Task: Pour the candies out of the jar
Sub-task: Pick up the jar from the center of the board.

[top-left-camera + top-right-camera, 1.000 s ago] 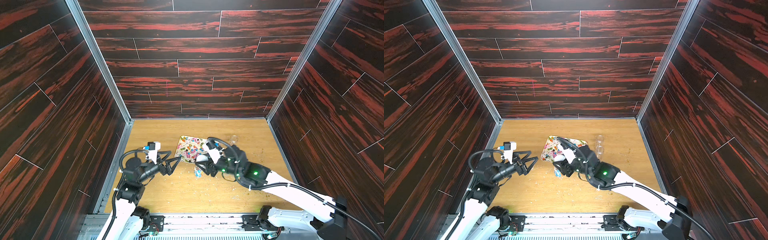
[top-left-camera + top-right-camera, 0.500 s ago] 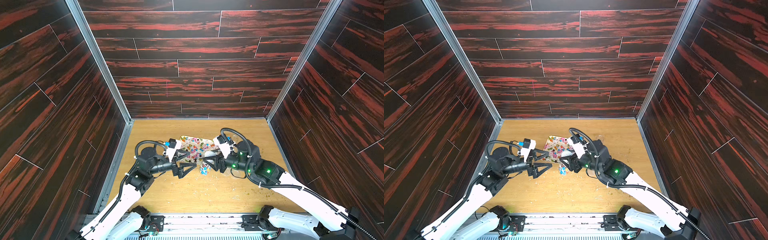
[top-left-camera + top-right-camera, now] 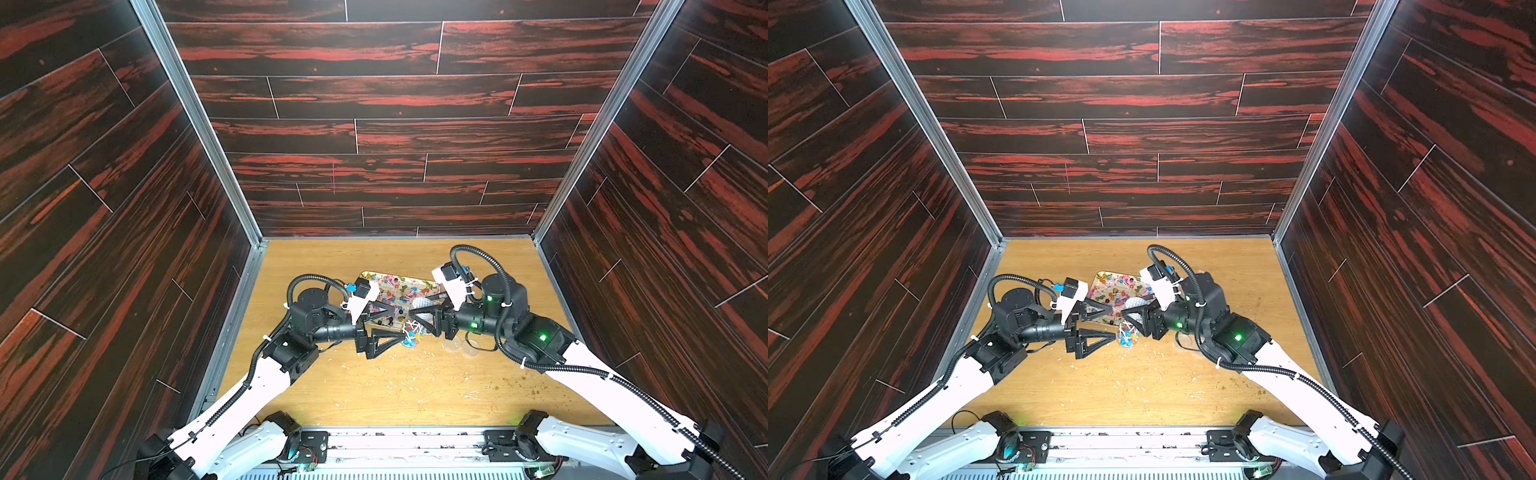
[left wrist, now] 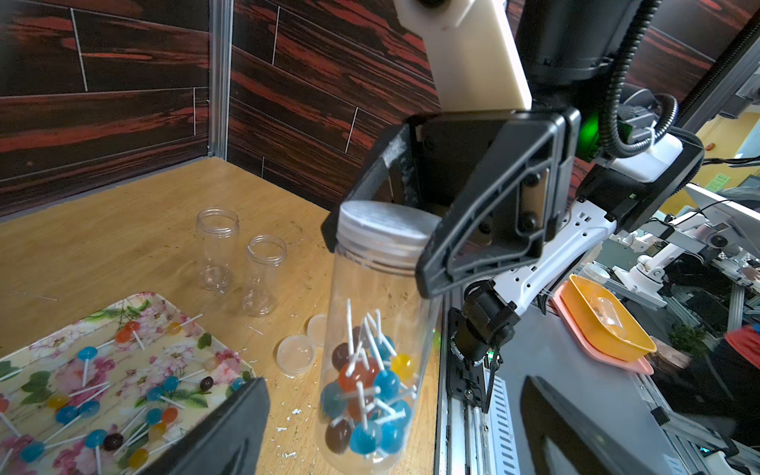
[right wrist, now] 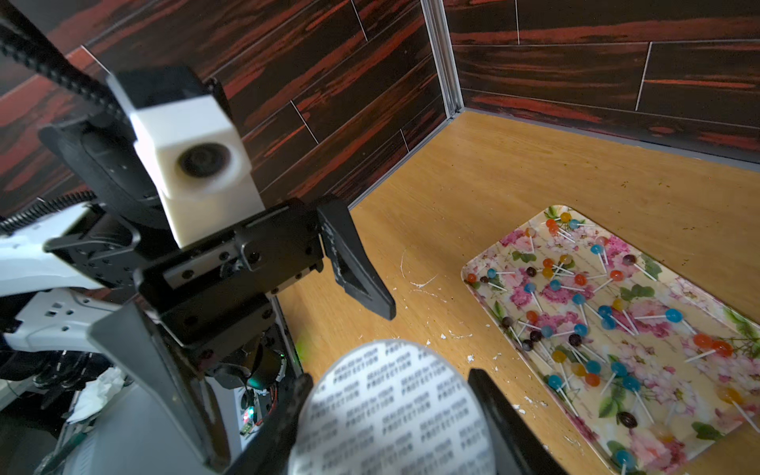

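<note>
Wooden table (image 5: 534, 164) — jar (image 4: 372, 296) seal (image 5: 395, 411) reads "SEALED for YOUR PROTECTION".

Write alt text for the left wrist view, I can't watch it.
The right gripper clamps the sealed top of a clear jar part-filled with lollipops. Nearby on the table: two empty open jars, two loose lids, and a floral tray scattered with more lollipops.

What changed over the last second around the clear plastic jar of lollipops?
The left gripper, jaws open, reached inward from its own side to just beside the clear plastic jar. The right gripper kept its grip on the jar's neck, roughly in place. The flowered tray and its scattered candies stayed put.
</note>
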